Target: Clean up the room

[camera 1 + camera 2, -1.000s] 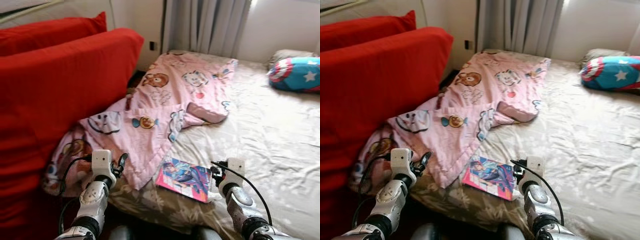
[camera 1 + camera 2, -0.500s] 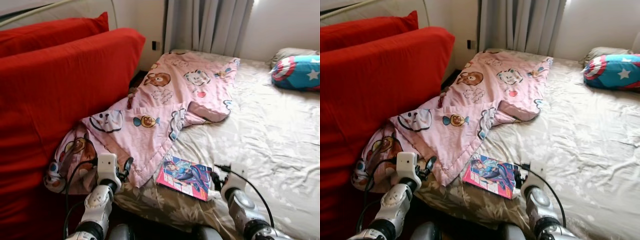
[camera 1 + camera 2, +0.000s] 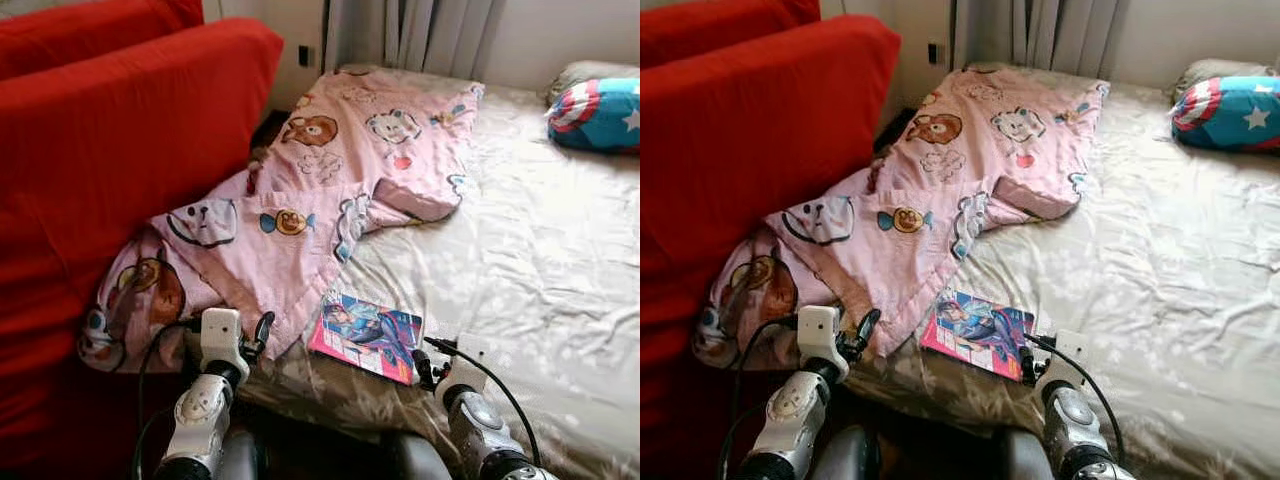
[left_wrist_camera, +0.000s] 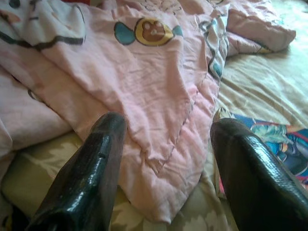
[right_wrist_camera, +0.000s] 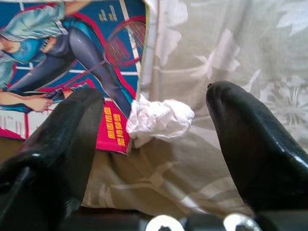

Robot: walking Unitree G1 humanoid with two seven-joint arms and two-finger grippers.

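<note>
a red sofa back stands along the left side of the bed, its cushions rising above the mattress edge. against it, a pink cartoon-print blanket lies crumpled over the bed's left half, running from the near left corner, where it bunches and hangs against the sofa, up toward the far edge by the grey curtains.

the left gripper hovers at the near left edge of the bed, just above the blanket's lower hem, its two black fingers spread wide with nothing between them; in the left wrist view the pink hem and the beige floral sheet lie under the gap.

just right of the blanket's hem, near the bed's front edge, a colourful magazine lies flat on the sheet, its cover showing a drawn figure on blue and pink. a small crumpled white paper wad sits touching the magazine's near right corner.

the right gripper is at the front edge of the bed just right of the magazine, fingers wide apart and empty, with the paper wad lying between them on the sheet and one finger over the magazine's corner.

at the far right corner of the bed rests a blue, red and white star-print pillow.
</note>
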